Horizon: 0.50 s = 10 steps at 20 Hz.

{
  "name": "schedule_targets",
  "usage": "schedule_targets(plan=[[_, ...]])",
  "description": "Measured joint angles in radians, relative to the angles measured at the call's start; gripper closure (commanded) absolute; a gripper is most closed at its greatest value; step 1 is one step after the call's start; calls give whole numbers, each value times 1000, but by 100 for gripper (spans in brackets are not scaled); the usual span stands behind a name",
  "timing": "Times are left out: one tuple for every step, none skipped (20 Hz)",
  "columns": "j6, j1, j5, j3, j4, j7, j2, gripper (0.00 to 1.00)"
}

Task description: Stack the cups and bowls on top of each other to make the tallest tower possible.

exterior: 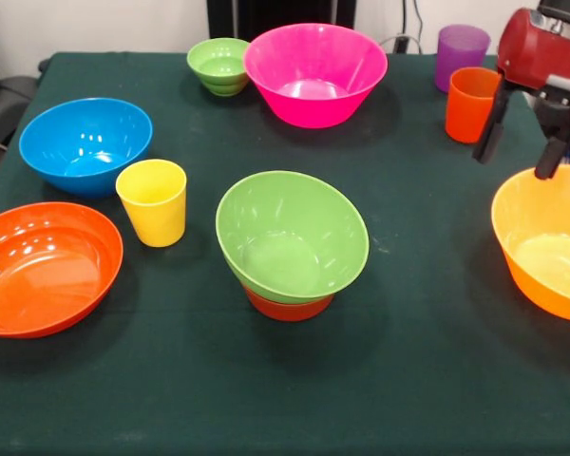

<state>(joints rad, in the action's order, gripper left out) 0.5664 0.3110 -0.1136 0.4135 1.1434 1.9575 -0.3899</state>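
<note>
Seven bowls and three cups stand on the dark green tablecloth (427,380), all upright, and I go from the biggest to the smallest. At 12 o'clock of the table is the large pink bowl (314,74). At 3 o'clock the large yellow-orange bowl (548,242) is cut by the picture edge. At 9 o'clock, low on the side, lies the shallow orange bowl (46,267), and a little above it, toward 10 o'clock, the blue bowl (85,144). In the centre the medium green bowl (292,236) sits tilted on top of the small red-orange bowl (288,307), of which only the lower part shows; these two make the only stack now. The small ribbed green bowl (219,65) stands at 11 o'clock, just beside the pink one at its 9 o'clock side. The yellow cup (153,201) stands between the blue bowl and the centre stack, near the blue bowl at its 4 o'clock. The orange cup (472,104) and the purple cup (461,55) stand together at 2 o'clock, the purple one behind. The gripper (520,144) of the red arm hangs at 2 to 3 o'clock, above the far rim of the yellow-orange bowl and just beside the orange cup; its two black fingers (491,125) are spread wide apart and hold nothing.
</note>
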Motion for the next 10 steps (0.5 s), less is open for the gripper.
schedule_targets(plan=[[0,0,0,0,-7,0,6,0],[0,0,0,0,-12,0,11,0],[0,0,0,1,-23,0,25,0],[0,0,0,2,-29,0,33,0],[0,0,0,2,-31,0,37,0],[0,0,0,3,-36,0,43,0],[0,0,0,4,-42,0,54,0],[0,0,0,4,-44,0,60,0],[0,0,0,5,-47,0,73,0],[0,0,0,4,-47,0,79,0]])
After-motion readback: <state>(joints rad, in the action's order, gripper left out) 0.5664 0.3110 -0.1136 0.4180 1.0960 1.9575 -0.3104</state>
